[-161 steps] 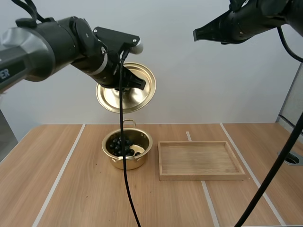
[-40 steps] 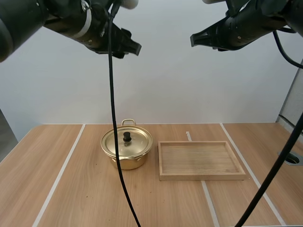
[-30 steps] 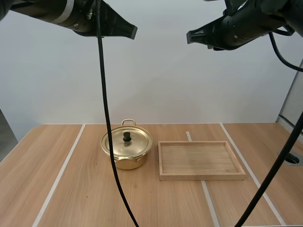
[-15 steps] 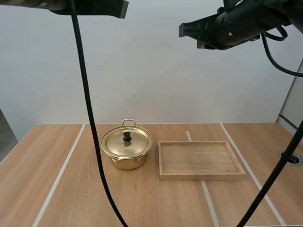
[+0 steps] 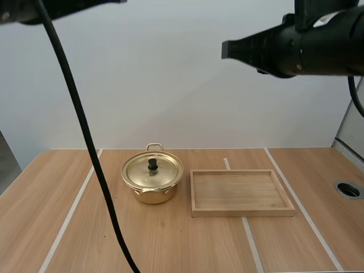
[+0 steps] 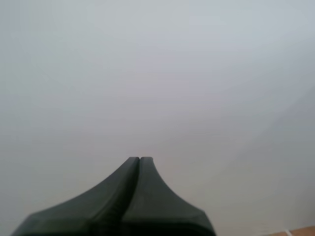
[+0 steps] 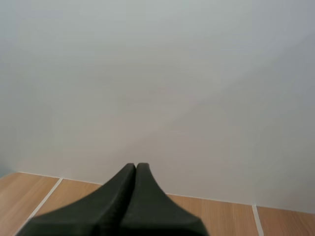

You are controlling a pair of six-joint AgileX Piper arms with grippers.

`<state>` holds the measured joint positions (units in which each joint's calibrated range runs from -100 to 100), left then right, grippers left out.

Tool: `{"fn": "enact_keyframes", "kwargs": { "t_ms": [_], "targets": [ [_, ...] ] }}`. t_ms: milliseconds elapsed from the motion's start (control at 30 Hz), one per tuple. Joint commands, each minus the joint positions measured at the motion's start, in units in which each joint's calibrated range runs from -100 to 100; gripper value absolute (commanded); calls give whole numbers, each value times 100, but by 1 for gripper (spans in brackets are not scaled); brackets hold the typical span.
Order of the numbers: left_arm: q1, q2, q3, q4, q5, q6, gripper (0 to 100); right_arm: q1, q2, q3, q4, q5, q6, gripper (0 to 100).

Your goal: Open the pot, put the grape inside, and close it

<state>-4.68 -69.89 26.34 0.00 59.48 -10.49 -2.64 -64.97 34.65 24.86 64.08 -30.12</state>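
Black arms (image 5: 318, 48), tapered black fingers (image 7: 103, 206)

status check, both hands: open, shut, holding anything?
Left hand: shut, fingers together, holding nothing.
Right hand: shut, fingers together, holding nothing.

Right gripper (image 7: 136, 166): two black fingers pressed together into one dark wedge, nothing pinched between tips. Beyond tips, light wooden table (image 7: 216, 216), far edge against plain pale wall. Pale stripes (image 7: 254, 216) cross table, one each side of gripper.
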Motion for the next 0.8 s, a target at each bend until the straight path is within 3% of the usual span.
{"fn": "enact_keyframes", "kwargs": {
  "t_ms": [0,433,767],
  "targets": [
    [88,-348,605,56,-313,-131,0,-22,-417,535,-19,-433,-5,0],
    [581,-1396,2814,-50,-292,-255,0,-22,-1704,2203,-58,-1033,-486,0],
    [616,-1590,4344,-50,-1293,117,0,-22,-1760,3702,-32,-1815,-827,0]
  ]
}}
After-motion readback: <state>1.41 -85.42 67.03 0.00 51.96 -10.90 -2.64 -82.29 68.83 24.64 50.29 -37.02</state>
